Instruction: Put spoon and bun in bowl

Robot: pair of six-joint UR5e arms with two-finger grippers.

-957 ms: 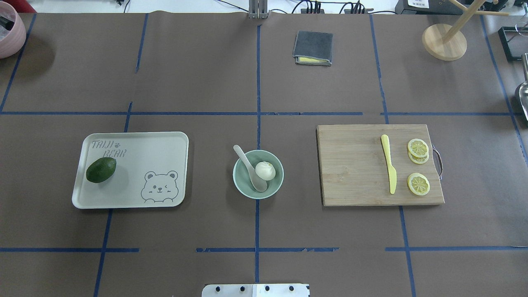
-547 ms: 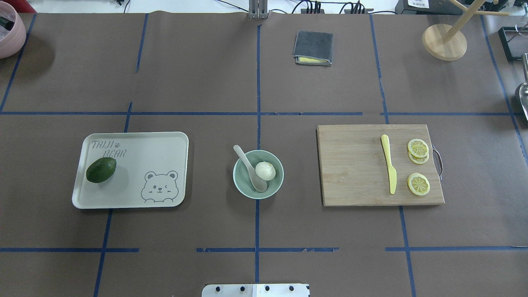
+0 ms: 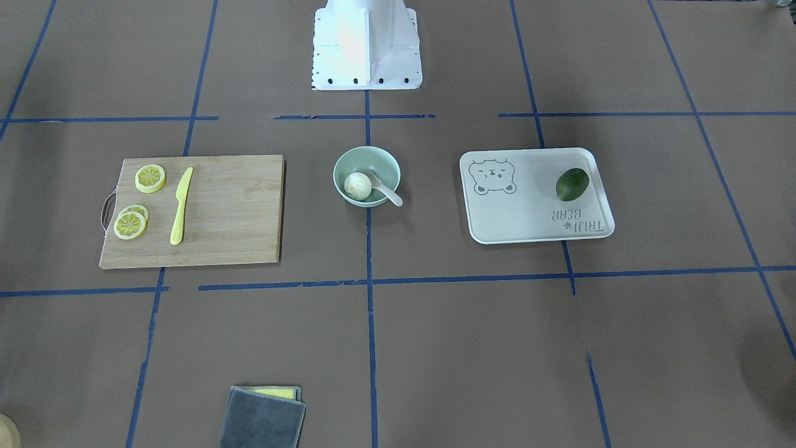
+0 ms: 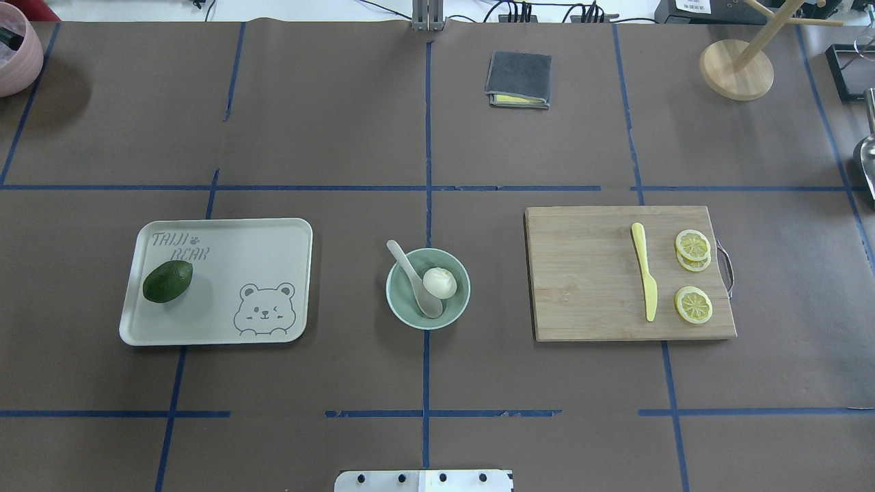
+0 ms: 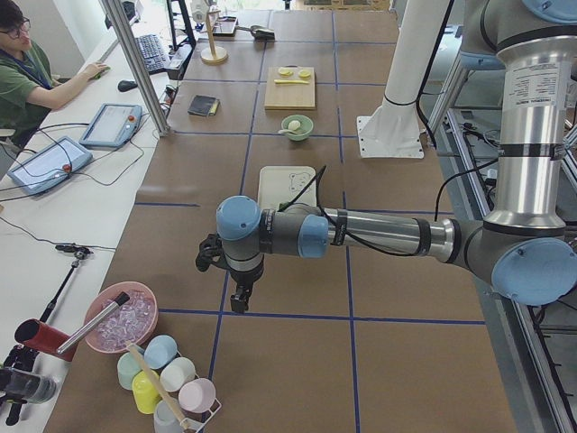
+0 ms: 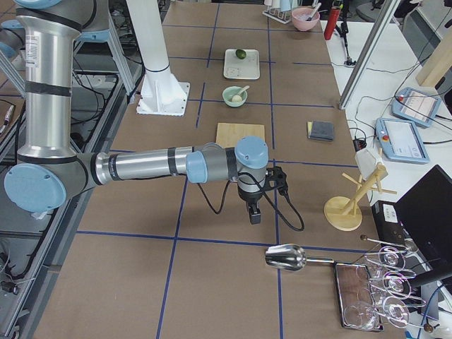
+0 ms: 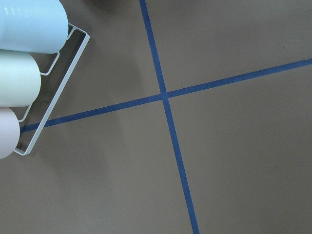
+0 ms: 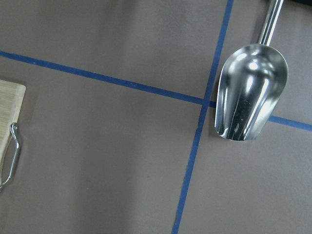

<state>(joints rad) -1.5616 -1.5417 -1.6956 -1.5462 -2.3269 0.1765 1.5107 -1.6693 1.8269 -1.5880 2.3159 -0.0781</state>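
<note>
The pale mint-green bowl (image 4: 463, 301) stands at the table's middle. The white bun (image 4: 439, 282) sits inside it. The off-white spoon (image 4: 413, 277) lies in the bowl with its scoop down and its handle over the far-left rim. The front-facing view also shows the bowl (image 3: 341, 169), bun (image 3: 358, 185) and spoon (image 3: 389, 193). My left gripper (image 5: 239, 298) hangs far out at the table's left end. My right gripper (image 6: 253, 214) hangs at the right end. Both show only in the side views, so I cannot tell whether they are open or shut.
A tray (image 4: 260, 239) with a green avocado (image 4: 167, 281) lies left of the bowl. A cutting board (image 4: 581, 280) with a yellow knife (image 4: 644, 280) and lemon slices (image 4: 693, 305) lies right. A grey cloth (image 4: 519, 78), a wooden stand (image 4: 736, 70) and a metal scoop (image 8: 249, 92) are further off.
</note>
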